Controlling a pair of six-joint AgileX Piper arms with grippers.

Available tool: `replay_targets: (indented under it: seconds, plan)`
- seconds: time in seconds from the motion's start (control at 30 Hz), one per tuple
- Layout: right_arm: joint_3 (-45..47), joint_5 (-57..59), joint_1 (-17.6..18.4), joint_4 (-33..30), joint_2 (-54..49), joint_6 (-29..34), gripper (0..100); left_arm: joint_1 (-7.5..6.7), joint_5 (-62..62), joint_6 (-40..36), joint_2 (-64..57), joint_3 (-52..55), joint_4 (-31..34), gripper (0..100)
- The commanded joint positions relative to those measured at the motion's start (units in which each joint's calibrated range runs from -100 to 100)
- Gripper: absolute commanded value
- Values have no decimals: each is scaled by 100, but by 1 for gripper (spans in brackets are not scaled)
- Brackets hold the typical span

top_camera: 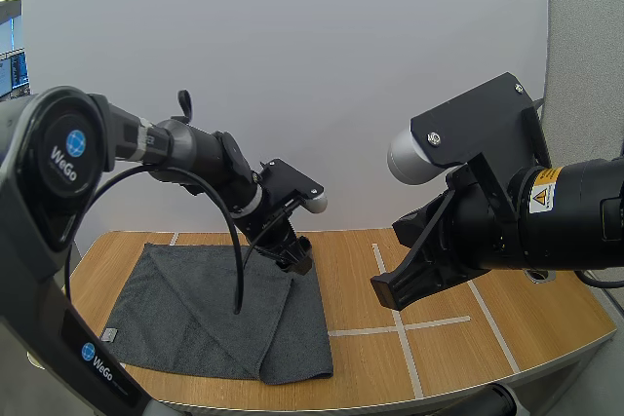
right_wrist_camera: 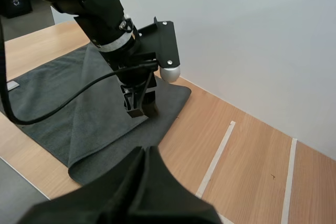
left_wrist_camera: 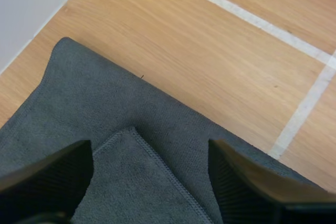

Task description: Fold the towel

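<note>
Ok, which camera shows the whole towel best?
The high view: the towel lies almost whole on the table, one side folded over, with the left arm crossing it. The right wrist view shows most of it beneath the left jaws; the left wrist view gives a close corner between those open jaws.

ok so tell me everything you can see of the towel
Dark grey towel, terry-like cloth with a stitched hem and a small pale tag at one edge, lies on the wooden table. One side is folded over onto itself; that flap's corner sits below the open left gripper.
</note>
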Motion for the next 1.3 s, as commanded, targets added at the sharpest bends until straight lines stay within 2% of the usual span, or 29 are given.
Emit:
replay_targets:
  seconds: [0.0, 0.1, 0.5, 0.73, 1.27]
  plan:
    - [-3, 0, -14, -32, -51, 14, 0, -26, -342, -132, 187, -60, 149, 100]
    - [-3, 0, -14, -32, -51, 14, 0, -26, -670, -132, 403, -74, 171, 100]
    - [-3, 0, -14, -32, -51, 14, 0, -26, -588, -145, 1085, -433, 171, 100]
    - [-3, 0, -14, -32, -51, 14, 0, -26, -1100, -258, 1358, -447, 441, 100]
    - [-3, 0, -14, -155, -51, 14, 0, -26, -1030, -365, 1812, -778, 476, 100]
